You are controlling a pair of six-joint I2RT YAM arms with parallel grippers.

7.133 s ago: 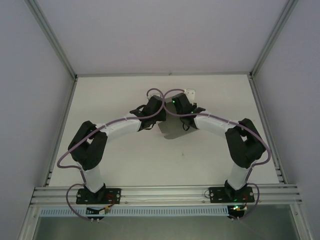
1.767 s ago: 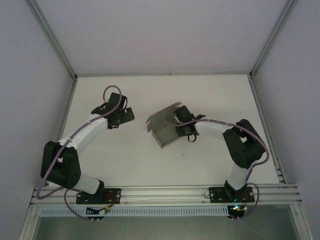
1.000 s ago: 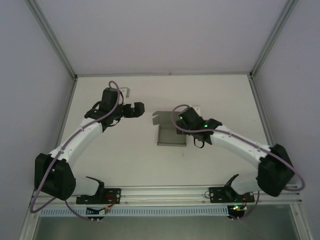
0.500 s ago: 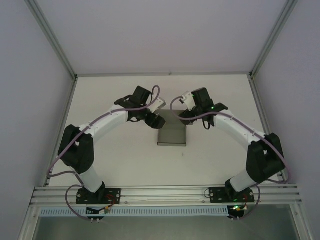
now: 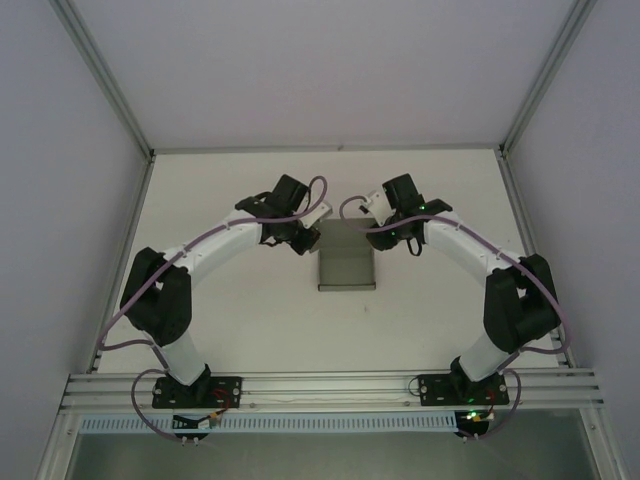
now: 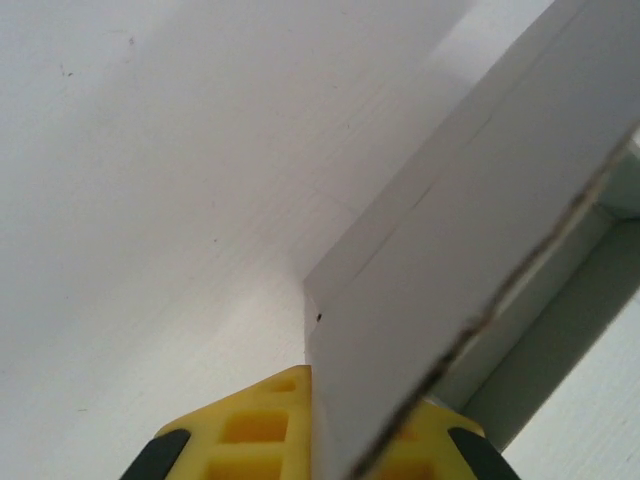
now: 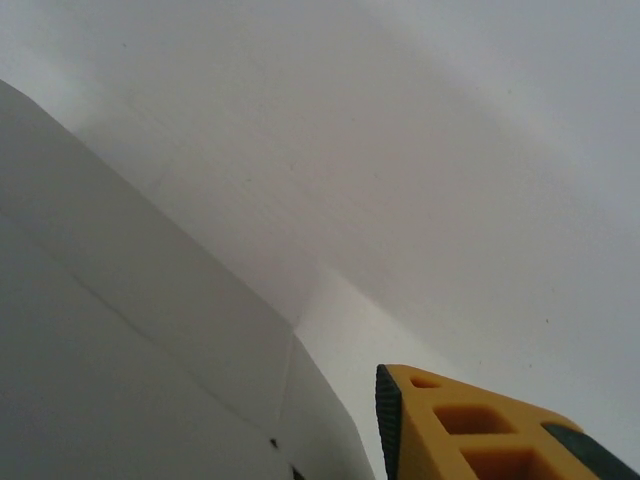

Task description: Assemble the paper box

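We judge the job to be well along. The paper box [image 5: 346, 272] sits near the middle of the table [image 5: 240, 320], and it is a shallow grey rectangular tray rather than a flat sheet, with its near and side walls standing. Both arms reach to its far end. The left gripper [image 5: 306, 238] is at the far left corner. In the left wrist view its yellow fingers [image 6: 250, 445] are clamped on a thin upright cardboard wall that rises between them. The right gripper [image 5: 387, 230] is at the far right corner. Its wrist view shows one yellow finger just beside a creased panel, so we cannot tell whether it grips anything. What remains, we think, is folding and locking the far end, which the arms hide.
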